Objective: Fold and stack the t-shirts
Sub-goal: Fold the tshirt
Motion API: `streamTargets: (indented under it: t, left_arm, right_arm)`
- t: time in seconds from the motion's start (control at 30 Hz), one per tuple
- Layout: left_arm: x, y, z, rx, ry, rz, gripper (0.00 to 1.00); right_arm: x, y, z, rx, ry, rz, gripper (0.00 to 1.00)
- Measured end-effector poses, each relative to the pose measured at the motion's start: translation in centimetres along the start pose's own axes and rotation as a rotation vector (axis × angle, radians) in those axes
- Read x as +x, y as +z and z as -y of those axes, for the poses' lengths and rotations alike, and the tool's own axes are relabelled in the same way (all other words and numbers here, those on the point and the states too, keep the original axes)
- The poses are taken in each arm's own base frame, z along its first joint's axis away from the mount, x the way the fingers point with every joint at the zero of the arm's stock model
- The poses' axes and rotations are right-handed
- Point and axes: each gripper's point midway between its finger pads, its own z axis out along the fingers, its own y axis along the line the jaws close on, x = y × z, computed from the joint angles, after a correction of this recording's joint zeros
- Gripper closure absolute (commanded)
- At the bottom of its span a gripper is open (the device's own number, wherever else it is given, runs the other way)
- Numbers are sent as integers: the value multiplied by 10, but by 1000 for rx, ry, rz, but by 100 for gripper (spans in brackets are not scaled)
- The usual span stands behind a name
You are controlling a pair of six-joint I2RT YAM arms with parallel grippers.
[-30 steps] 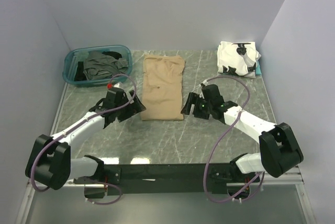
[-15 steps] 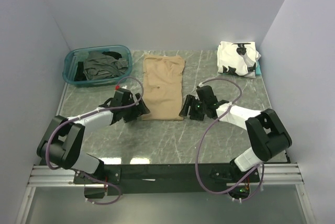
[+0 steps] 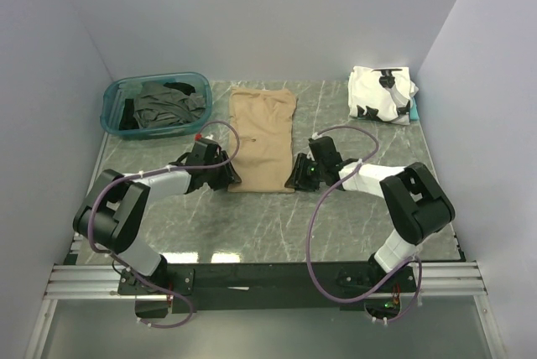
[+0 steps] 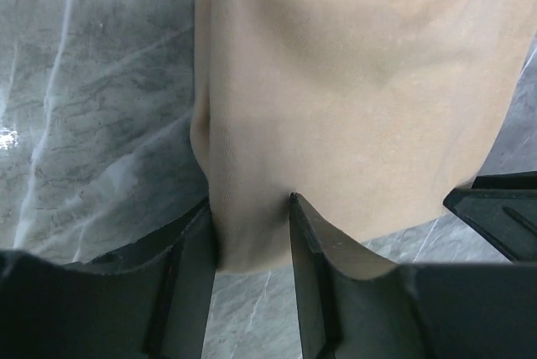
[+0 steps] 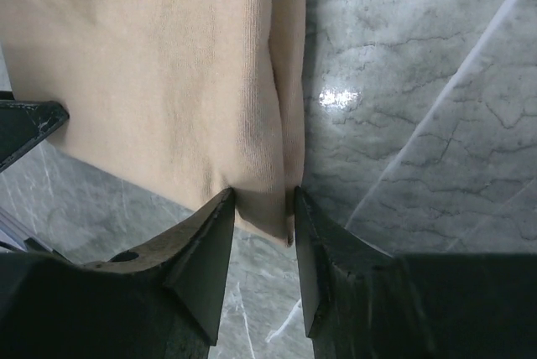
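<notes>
A plain tan t-shirt (image 3: 262,137) lies flat as a long folded strip in the middle of the table. My left gripper (image 3: 228,179) sits at its near left corner and my right gripper (image 3: 294,181) at its near right corner. In the left wrist view the tan cloth (image 4: 336,82) lies between the part-open jaws of the left gripper (image 4: 250,208), not yet gripped. The right wrist view shows the hem (image 5: 252,107) between the jaws of the right gripper (image 5: 263,195) the same way. A folded white t-shirt with black patches (image 3: 382,95) rests at the far right. Dark grey and black t-shirts (image 3: 168,103) lie crumpled in the bin.
A teal plastic bin (image 3: 113,95) stands at the far left corner. A teal item (image 3: 414,111) peeks out from under the white shirt. Walls close in the table on the left, back and right. Both arms stretch low across the marble top.
Both grippers moved inward and forward to the tan shirt's near corners, and their jaws went from wide open to part open around the cloth.
</notes>
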Motion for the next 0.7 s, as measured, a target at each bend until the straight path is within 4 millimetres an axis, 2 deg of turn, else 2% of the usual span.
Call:
streamTargets:
  t: [0.7]
  left_arm:
    - [14,-11,-8,14,-16,10,56]
  right_arm:
    - [11,1,-3,-16,-22,21,64]
